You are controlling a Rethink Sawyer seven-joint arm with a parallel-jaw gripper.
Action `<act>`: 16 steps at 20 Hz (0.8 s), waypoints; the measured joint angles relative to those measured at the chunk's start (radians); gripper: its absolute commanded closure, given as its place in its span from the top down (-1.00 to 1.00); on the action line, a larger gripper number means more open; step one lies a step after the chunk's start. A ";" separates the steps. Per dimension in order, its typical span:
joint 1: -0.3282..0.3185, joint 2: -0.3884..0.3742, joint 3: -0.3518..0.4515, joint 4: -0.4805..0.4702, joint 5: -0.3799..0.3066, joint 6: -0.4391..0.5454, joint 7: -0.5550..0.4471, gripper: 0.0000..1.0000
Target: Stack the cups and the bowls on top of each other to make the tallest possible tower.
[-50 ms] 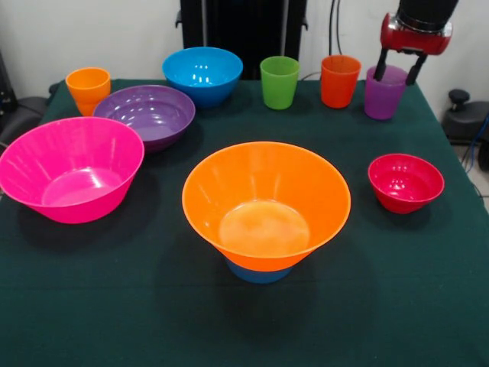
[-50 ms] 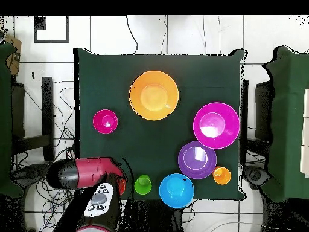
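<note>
My gripper (image 1: 397, 79) hangs at the back right of the front view, open, its black fingers (image 1: 380, 67) down at rim height on either side of the purple cup (image 1: 382, 101). To its left stand the red-orange cup (image 1: 339, 81) and the green cup (image 1: 279, 82); the yellow-orange cup (image 1: 88, 88) is at the far left. The tower is the large orange bowl (image 1: 266, 202) resting on the small light-blue bowl (image 1: 260, 273). The pink bowl (image 1: 70, 168), purple bowl (image 1: 145, 115), blue bowl (image 1: 202, 74) and red bowl (image 1: 406, 182) stand on the cloth.
In the overhead view the arm (image 2: 90, 175) covers the gripper and the two cups beside the green cup (image 2: 143, 184). The green tablecloth (image 1: 114, 306) ends close behind the cups. Cables and chairs surround the table.
</note>
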State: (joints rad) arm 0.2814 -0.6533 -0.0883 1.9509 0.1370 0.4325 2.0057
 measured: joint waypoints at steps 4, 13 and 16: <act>0.031 -0.047 0.000 0.035 0.032 0.000 0.026 1.00; 0.143 -0.159 0.000 0.065 0.048 0.012 0.065 1.00; 0.182 -0.187 0.000 0.067 0.048 0.015 0.065 1.00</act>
State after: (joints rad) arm 0.4630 -0.8401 -0.0888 2.0182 0.1845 0.4470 2.0711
